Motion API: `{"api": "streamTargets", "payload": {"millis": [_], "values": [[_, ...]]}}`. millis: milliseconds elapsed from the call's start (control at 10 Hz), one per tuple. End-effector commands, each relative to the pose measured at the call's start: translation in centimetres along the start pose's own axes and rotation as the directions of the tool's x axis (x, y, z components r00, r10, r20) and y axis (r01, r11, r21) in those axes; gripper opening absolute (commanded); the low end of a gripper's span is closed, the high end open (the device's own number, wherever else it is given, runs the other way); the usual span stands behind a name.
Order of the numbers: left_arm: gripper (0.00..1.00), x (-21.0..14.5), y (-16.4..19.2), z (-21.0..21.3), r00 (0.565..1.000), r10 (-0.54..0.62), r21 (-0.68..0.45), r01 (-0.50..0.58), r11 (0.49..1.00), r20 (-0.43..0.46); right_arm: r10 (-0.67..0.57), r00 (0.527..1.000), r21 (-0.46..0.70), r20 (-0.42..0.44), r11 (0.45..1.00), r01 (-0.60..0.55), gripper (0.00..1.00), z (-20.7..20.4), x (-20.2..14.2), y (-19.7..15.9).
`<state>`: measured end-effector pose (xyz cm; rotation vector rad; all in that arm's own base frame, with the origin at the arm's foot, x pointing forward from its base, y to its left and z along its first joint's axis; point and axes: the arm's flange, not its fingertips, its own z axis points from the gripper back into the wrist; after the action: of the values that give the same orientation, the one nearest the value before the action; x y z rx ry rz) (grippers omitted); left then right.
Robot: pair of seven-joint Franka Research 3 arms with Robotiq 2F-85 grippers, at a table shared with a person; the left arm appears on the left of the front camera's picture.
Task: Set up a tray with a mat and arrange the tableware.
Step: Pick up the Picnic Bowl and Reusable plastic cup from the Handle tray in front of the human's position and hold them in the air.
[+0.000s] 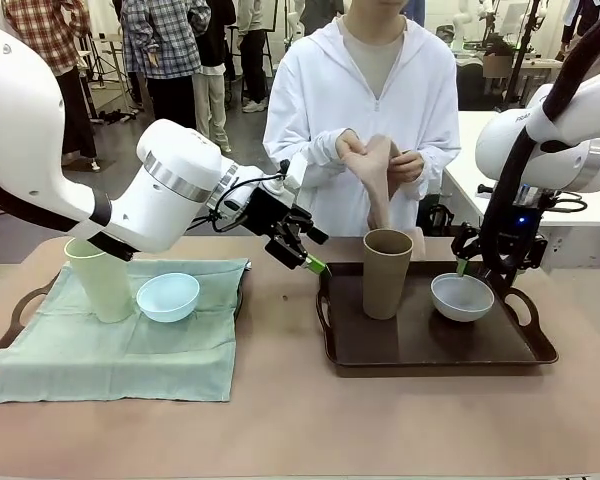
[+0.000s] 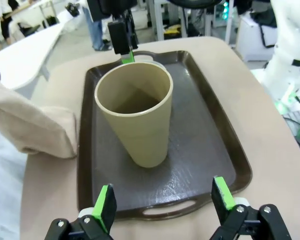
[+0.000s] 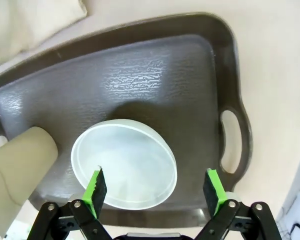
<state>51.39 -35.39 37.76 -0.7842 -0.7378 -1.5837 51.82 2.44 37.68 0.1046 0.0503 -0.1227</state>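
A brown cup (image 1: pixel 387 272) and a whitish bowl (image 1: pixel 462 296) stand on the bare dark brown tray (image 1: pixel 430 345) at the right. On the left, a pale green cup (image 1: pixel 100 280) and a light blue bowl (image 1: pixel 168 296) rest on a green mat (image 1: pixel 110 350) spread over a second tray (image 1: pixel 18 312). My left gripper (image 1: pixel 315 262) hangs open just left of the brown cup (image 2: pixel 135 112), which faces my left gripper (image 2: pixel 164 200). Open too, my right gripper (image 3: pixel 155 186) hovers over the whitish bowl (image 3: pixel 122 170). The person holds up a beige mat (image 1: pixel 375 170).
The person stands at the far edge behind the brown tray (image 2: pixel 210 150), both hands on the beige mat (image 2: pixel 35 125). Bare tabletop (image 1: pixel 280 400) lies between the two trays and along the front. A white table (image 1: pixel 480 160) stands at the back right.
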Motion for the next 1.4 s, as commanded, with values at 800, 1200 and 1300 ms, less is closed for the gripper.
{"api": "streamTargets", "payload": {"millis": [800,1200,1300], "values": [[1.00,-4.0,2.0,-7.2,0.989,0.032,0.082,-0.044,0.996,0.146,0.092,0.995,-0.064,0.032,0.994,-0.090,1.00,-3.2,-1.7,0.5],[1.00,-4.8,2.6,-9.8,0.989,0.009,0.040,-0.015,0.999,0.148,0.101,0.994,-0.046,0.034,0.994,-0.099,1.00,-3.4,-1.5,0.4],[1.00,-4.6,2.5,-10.4,0.990,0.004,0.035,-0.009,0.999,0.138,0.099,0.995,-0.041,0.027,0.994,-0.098,1.00,-3.4,-1.4,0.3]]}}
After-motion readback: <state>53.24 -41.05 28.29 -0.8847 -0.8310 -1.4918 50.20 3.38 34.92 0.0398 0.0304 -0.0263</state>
